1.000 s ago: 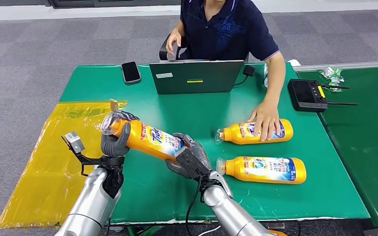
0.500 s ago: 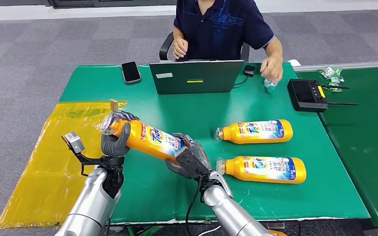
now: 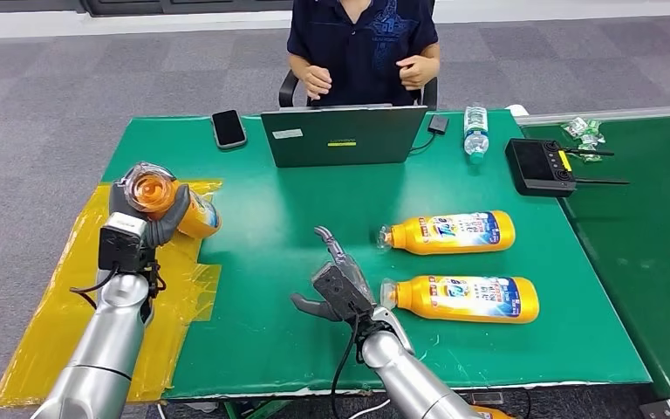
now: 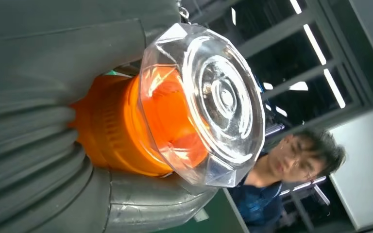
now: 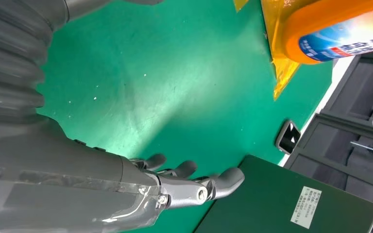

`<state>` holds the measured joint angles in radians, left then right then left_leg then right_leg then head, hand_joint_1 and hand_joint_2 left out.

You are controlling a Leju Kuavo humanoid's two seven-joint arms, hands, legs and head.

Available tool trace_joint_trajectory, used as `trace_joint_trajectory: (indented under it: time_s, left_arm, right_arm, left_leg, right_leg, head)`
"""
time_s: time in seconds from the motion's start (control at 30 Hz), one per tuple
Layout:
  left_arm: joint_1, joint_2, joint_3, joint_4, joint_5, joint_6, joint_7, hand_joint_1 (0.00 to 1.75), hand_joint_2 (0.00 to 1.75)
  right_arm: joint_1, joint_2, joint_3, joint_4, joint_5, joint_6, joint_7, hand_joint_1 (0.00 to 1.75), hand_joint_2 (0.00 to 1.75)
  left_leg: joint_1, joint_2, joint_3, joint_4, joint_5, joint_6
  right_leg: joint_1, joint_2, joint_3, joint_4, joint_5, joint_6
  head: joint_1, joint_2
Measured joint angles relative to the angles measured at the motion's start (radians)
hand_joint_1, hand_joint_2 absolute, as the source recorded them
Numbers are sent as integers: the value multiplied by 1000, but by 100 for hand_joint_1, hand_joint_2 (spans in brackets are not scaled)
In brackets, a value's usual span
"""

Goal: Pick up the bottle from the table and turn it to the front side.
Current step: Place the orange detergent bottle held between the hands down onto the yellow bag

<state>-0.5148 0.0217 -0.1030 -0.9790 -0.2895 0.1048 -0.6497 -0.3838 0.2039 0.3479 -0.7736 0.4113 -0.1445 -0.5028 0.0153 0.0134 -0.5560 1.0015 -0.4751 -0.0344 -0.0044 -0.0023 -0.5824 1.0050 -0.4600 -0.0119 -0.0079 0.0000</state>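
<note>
My left hand (image 3: 144, 223) grips an orange detergent bottle (image 3: 174, 206) by its neck, raised over the yellow sheet (image 3: 96, 288) at the table's left. Its clear cap (image 3: 144, 186) points toward me. The left wrist view shows that clear cap (image 4: 206, 104) and orange neck (image 4: 121, 128) up close, wrapped by my left hand (image 4: 53, 116). My right hand (image 3: 336, 284) hovers open above the green table (image 3: 262, 227), fingers spread and holding nothing; my right hand (image 5: 175, 187) also appears in the right wrist view, with the held bottle's base (image 5: 330, 29) beyond it.
Two more orange bottles (image 3: 449, 233) (image 3: 464, 298) lie on their sides right of my right hand. A laptop (image 3: 342, 135), phone (image 3: 229, 128), water bottle (image 3: 475, 131) and black controller (image 3: 541, 168) sit at the far side. A person (image 3: 362, 44) sits behind the laptop.
My right hand let go of the bottle and opened. My left hand carried the bottle leftward over the yellow sheet, cap now turned toward me. The person pulled their arm back.
</note>
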Motion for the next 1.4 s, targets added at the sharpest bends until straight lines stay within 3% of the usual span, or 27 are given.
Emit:
trace_joint_trajectory:
  time_s: [1.4]
  left_arm:
    - [0,12,0,-19,0,-2,0,175,175]
  right_arm:
    - [0,0,0,0,0,0,0,0,175]
  left_leg:
    - [0,0,0,0,1,0]
  right_leg:
    - [0,0,0,0,1,0]
  head:
    - [0,0]
